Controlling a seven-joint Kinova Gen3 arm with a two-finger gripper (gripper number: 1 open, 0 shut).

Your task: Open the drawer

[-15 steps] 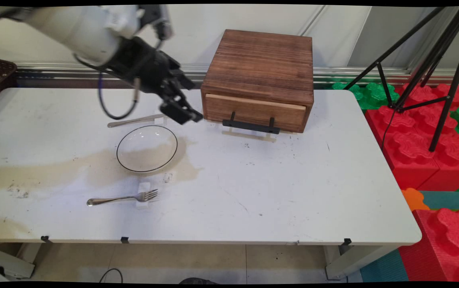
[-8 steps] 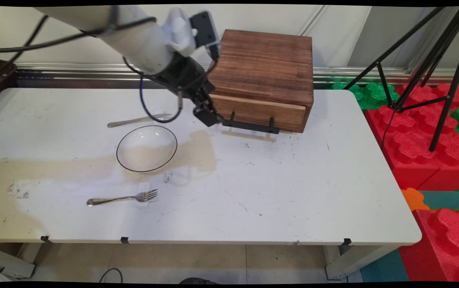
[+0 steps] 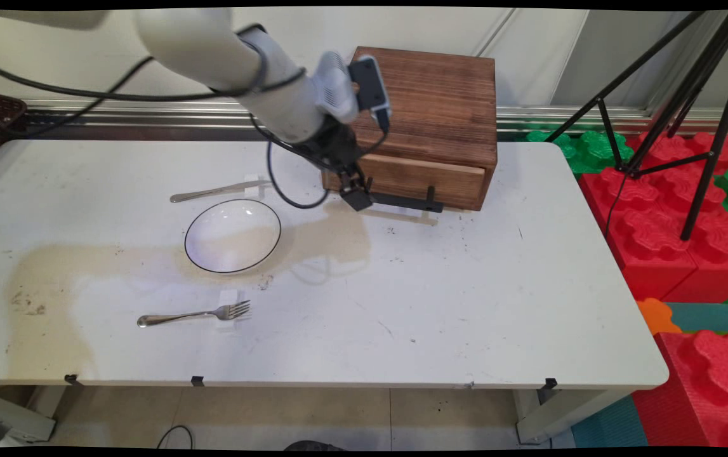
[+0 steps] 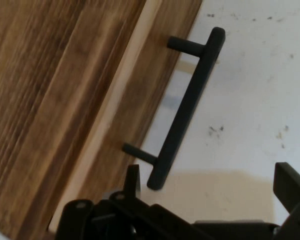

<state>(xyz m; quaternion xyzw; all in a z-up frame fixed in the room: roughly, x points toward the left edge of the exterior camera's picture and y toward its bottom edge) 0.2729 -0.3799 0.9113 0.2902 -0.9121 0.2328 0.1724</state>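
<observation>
The gripper (image 3: 356, 198), jaws spread wide and holding nothing, hangs low at the left end of the black handle (image 3: 398, 200) on the wooden box's (image 3: 427, 101) shut drawer (image 3: 414, 178), angled so a finger (image 4: 132, 181) flanks the bar.

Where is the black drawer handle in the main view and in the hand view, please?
Main view: drawer handle lies low on the wooden box's front, right of the pincer.
Hand view: handle runs diagonally through the centre.
Shared landmark: the pale drawer front.
</observation>
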